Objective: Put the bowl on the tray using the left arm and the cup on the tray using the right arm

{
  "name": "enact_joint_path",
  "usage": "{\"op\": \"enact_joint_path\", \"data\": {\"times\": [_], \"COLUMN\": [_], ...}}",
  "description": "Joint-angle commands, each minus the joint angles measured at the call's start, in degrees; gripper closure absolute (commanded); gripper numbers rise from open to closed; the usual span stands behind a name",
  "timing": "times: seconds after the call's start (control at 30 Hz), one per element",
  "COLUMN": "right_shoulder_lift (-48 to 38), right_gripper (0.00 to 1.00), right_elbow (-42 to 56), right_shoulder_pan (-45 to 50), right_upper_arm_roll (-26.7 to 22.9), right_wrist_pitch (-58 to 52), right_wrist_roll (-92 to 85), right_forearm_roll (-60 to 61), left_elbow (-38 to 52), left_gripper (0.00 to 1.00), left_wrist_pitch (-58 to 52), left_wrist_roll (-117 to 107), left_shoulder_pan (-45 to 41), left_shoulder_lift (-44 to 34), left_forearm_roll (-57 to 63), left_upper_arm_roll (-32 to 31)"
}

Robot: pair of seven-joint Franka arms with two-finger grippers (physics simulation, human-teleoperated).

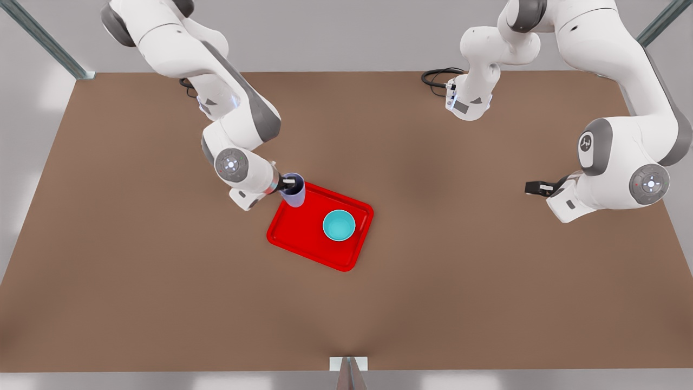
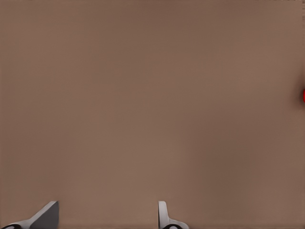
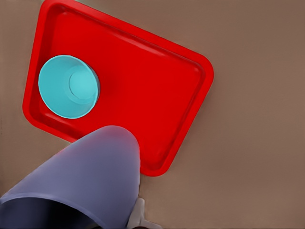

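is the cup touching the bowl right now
Apart. In the front view the cup, held in the right gripper, is at one tray corner; bare red floor separates it from the bowl.

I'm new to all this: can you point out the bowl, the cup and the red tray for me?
bowl (image 1: 339,225), front view, its teal inside.
cup (image 1: 295,196), front view, its lavender side wall, held by the right pincer (image 1: 287,184).
tray (image 1: 303,238), front view, bare red floor.
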Motion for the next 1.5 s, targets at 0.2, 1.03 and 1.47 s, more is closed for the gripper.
{"op": "enact_joint_path", "data": {"times": [0.2, 1.03, 1.47], "right_shoulder_lift": [9.50, 15.48, -20.72], "right_gripper": [0.79, 0.00, 0.00], "right_elbow": [1.06, 1.76, 5.30], "right_shoulder_pan": [1.52, 2.05, -6.56], "right_upper_arm_roll": [-0.60, -0.60, -20.20], "right_wrist_pitch": [4.48, 10.11, -11.07], "right_wrist_roll": [1.28, 1.45, -29.84], "right_forearm_roll": [-8.20, -10.13, -0.99], "left_elbow": [-0.09, -0.53, 1.67], "left_gripper": [0.00, 0.00, 0.00], "left_wrist_pitch": [0.00, -0.09, 1.05], "left_wrist_roll": [0.00, -0.09, -0.35], "left_shoulder_pan": [0.02, -0.06, -0.41], "left_shoulder_lift": [0.08, 0.08, 0.08], "left_forearm_roll": [-0.03, -0.03, 0.15], "left_upper_arm_roll": [0.00, 0.00, 0.00]}}
